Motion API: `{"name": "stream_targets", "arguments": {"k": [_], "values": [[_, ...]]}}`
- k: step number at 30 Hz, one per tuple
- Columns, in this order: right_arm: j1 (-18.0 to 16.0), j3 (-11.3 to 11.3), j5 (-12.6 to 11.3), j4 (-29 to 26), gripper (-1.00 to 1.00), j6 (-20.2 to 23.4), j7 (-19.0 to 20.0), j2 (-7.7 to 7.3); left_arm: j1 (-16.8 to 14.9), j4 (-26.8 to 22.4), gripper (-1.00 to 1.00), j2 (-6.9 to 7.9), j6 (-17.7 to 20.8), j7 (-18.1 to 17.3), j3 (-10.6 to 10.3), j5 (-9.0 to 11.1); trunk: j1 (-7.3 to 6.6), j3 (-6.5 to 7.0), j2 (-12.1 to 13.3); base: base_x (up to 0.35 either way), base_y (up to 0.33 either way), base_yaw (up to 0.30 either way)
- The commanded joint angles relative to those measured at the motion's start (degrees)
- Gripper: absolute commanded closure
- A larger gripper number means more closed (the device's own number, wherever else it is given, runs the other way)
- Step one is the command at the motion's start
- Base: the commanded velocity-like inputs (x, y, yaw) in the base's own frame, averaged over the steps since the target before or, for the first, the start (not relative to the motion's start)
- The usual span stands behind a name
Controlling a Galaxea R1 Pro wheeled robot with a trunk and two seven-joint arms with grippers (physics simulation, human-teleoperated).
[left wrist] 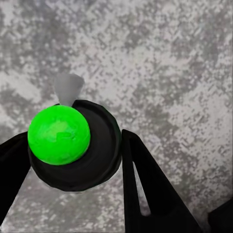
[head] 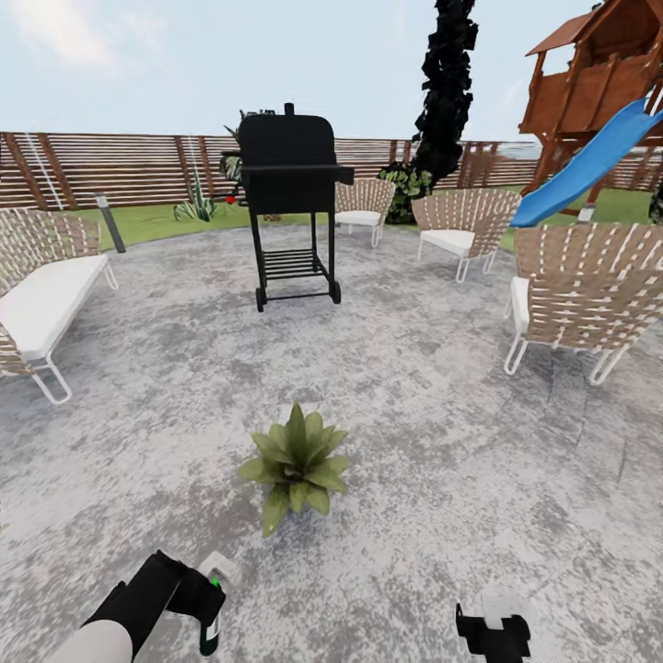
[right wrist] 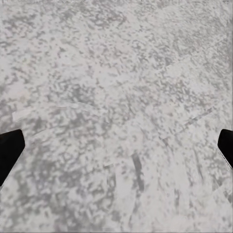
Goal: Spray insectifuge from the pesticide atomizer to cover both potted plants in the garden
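- At the near edge of the paved circle, low at the robot's left: left gripper [head: 204,600], black fingers clamped on the pesticide atomizer [head: 212,615]; the pick-up counts as done
- Pesticide atomizer, left wrist view [left wrist: 73,145]: round dark body seen end-on, glossy bright green mark on top, pale grey nozzle stub beyond it, a black finger [left wrist: 145,184] pressed to each side
- Low at the robot's right: right gripper [head: 494,633], blocky and black; in the right wrist view its two tips sit at opposite edges, spread wide apart, nothing between them
- Just ahead, mid-paving: potted plant [head: 296,465], a low rosette of broad pointed matte green leaves, pot hidden; no whitish specks visible, so spraying looks not yet begun
- Underfoot and all round: paving [head: 414,442], grey mottled, rough stone look
- Further out: black metal grill [head: 290,198] on wheels; woven tan chairs [head: 580,285] with white cushions and thin white frames
- Far edge: slatted wooden fence [head: 129,170], strip of lawn, blue slide [head: 589,161]; a second plant to be sprayed I cannot pick out with certainty
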Motion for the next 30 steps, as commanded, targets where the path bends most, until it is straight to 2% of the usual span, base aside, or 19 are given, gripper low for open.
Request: {"name": "stream_targets", "arguments": {"k": [1,10,15,16,30], "values": [[0.0,-0.4,0.6,0.1,-1.0,-0.2,-0.2,0.01,0.0,-0.1,1.0,-0.05,0.3,-0.4,0.4,-0.3,0.0,-0.05,0.0,0.116,0.0,0.0],[0.0,-0.4,0.6,0.1,-1.0,-0.2,-0.3,0.01,-0.3,-0.1,1.0,-0.05,0.2,-0.4,0.4,-0.2,0.0,-0.05,0.0,0.047,0.012,0.0],[0.0,-0.4,0.6,0.1,-1.0,-0.2,-0.3,0.01,-0.3,-0.1,1.0,-0.07,0.2,-0.4,0.5,0.0,0.0,-0.05,0.0,0.224,0.172,0.0],[0.0,-0.4,0.6,0.1,-1.0,-0.2,-0.3,0.01,-0.4,-0.1,1.0,-1.1,0.3,-0.4,0.4,-0.3,0.0,-0.05,0.0,0.016,0.0,0.0],[0.0,-0.4,0.6,0.1,-1.0,-0.2,-0.3,0.01,-0.3,-0.1,1.0,-1.05,0.3,-0.4,0.4,-0.3,0.0,-0.05,0.0,0.187,0.115,0.0]]}}
